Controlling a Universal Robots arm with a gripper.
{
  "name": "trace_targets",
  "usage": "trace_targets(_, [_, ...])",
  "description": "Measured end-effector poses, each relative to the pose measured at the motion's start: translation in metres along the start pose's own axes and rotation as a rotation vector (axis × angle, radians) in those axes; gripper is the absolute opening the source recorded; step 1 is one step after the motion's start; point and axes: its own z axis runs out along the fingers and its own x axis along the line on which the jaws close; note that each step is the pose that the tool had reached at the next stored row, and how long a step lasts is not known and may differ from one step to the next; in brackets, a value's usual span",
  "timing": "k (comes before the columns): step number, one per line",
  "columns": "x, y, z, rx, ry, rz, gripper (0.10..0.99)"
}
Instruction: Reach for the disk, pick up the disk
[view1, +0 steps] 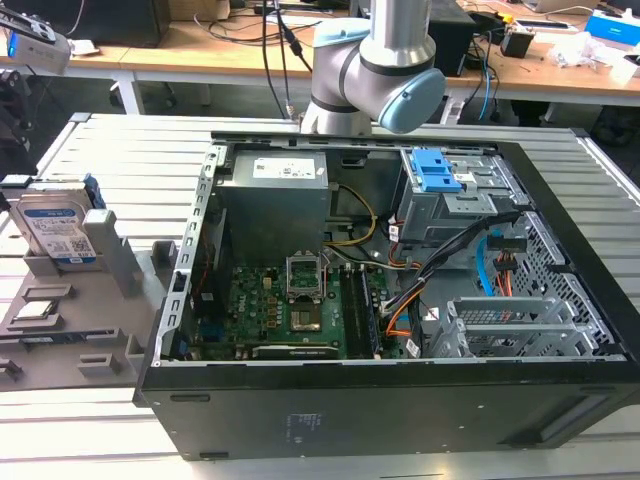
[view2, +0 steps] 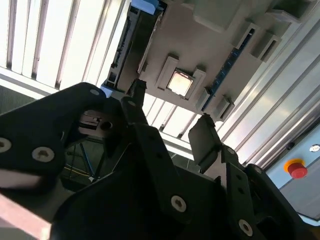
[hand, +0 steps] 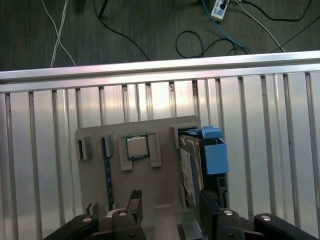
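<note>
Flat rectangular disk (view1: 55, 226), apparently metal-cased

open computer case (view1: 350, 415) and grey parts holder (view1: 60, 335) on a slatted metal table (view1: 120, 150)
the case lies on its side, showing a green motherboard (view1: 290, 310), a big grey power-supply box (view1: 275, 205) and blue drive-bay latches (view1: 435, 170). the holder sits just beside the case on the exterior view's left, with a square processor chip (hand: 136, 147) in one of its recesses. cables (hand: 200, 42) trail over the dark floor (hand: 125, 30) beyond the table's edge, and a red button (view2: 297, 169) shows in the second wrist view.
</note>
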Motion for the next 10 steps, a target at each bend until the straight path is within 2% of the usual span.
trace_targets(1, [0.0,0.0,0.0,0.0,0.0,0.0,0.596])
trace_targets(2, [0.0,0.0,0.0,0.0,0.0001,0.0,0.663])
trace_targets(6, [-0.0018,0.0001,0.0001,0.0,-0.0001,0.0,0.663])
trace_targets(7, [-0.0036,0.0002,0.0,0.0,0.0,0.0,0.663])
trace_targets(10, [-0.0162,0.0011,0.0,0.0,0.0,0.0,0.663])
